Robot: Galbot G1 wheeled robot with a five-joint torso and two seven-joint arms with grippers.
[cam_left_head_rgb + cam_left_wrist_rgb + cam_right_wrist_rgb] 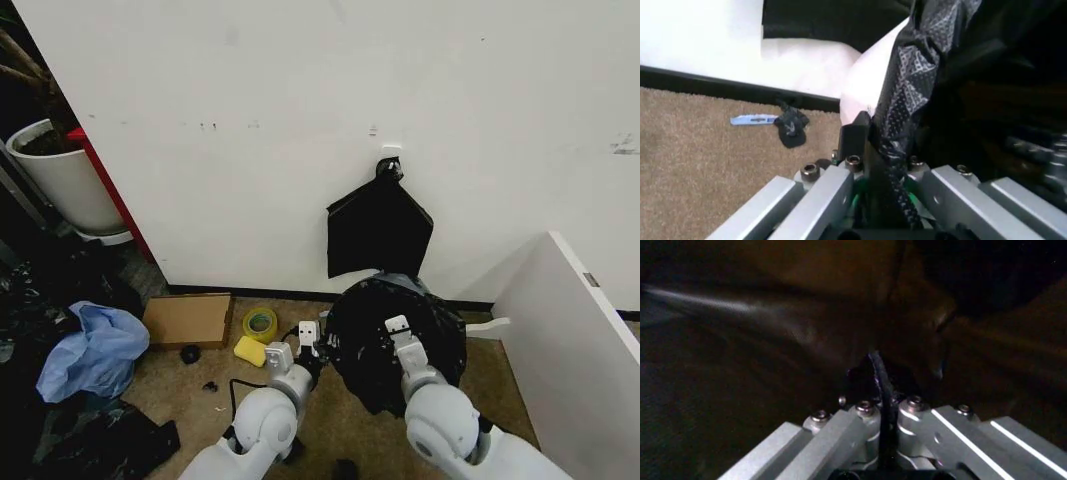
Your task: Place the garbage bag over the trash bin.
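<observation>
Left claw (pixel 320 347) sits at lower centre of the head view, on the left edge of the garbage bag (pixel 395 340), fingers pressed together on a fold of the plastic. In the left wrist view the left claw (pixel 881 150) pinches a strip of the garbage bag (pixel 907 90) between its dark fingers (pixel 855 140); the film is patterned and shiny there, running up past the cream side of the trash bin (pixel 870 80).

Right claw (pixel 398 327) is just right of centre in the head view, over the top of the bag-covered bin. In the right wrist view the right claw (pixel 881 380) is clamped on a thin ridge of the garbage bag (pixel 793 325), dark crinkled film all around.

The bag drapes the bin as a round black mass on the brown carpet floor (pixel 340 420), close to the white wall (pixel 300 120).

A flat black bag (pixel 378 228) hangs on the wall from a hook (pixel 389 155), just above the bin. A white board (pixel 575 330) leans at right. Left of the bin on the floor: a tape roll (pixel 260 323), a yellow sponge (pixel 250 350), a cardboard piece (pixel 188 318), blue plastic (pixel 92 350). A white plant pot (pixel 65 180) stands at upper left. The left wrist view shows a small blue item (pixel 752 120) and a black scrap (pixel 791 127) by the baseboard.
</observation>
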